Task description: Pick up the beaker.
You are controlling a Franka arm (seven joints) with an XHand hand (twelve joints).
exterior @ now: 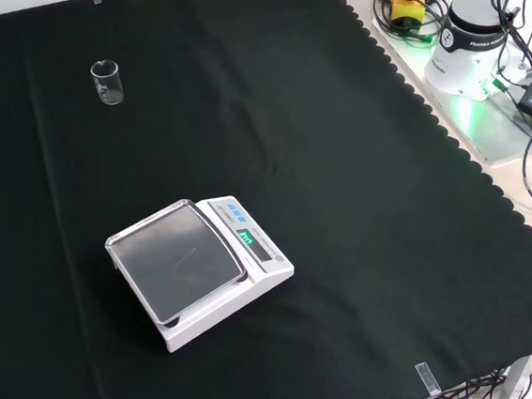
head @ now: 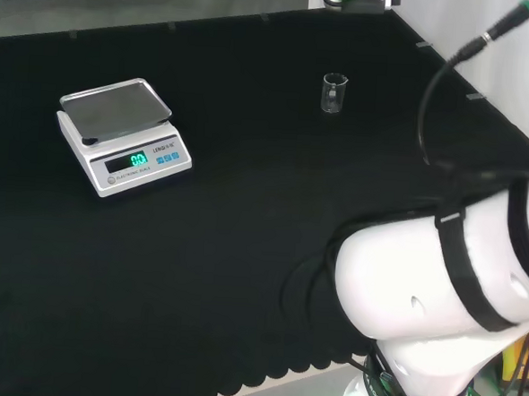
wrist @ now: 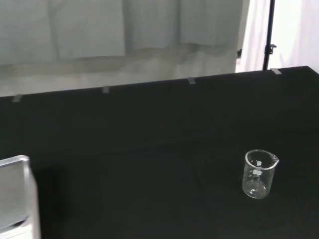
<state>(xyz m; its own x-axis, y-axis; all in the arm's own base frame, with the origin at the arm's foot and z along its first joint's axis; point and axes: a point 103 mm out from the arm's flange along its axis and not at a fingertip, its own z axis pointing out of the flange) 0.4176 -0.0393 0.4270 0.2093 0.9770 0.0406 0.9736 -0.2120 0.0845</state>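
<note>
You're at the approach: bring the hand, whose fingers I can't tell about, to the upright beaker point(head: 334, 92), well apart from the scale point(head: 125, 134).

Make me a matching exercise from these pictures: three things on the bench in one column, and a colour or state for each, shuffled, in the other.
Things:
1. beaker
2. scale
3. cloth

Descriptions:
A. black, covering the bench
B. clear glass, upright, standing apart from the other item
C. white body with a lit green display and a grey weighing pan

Pairs: 1-B, 2-C, 3-A
</note>
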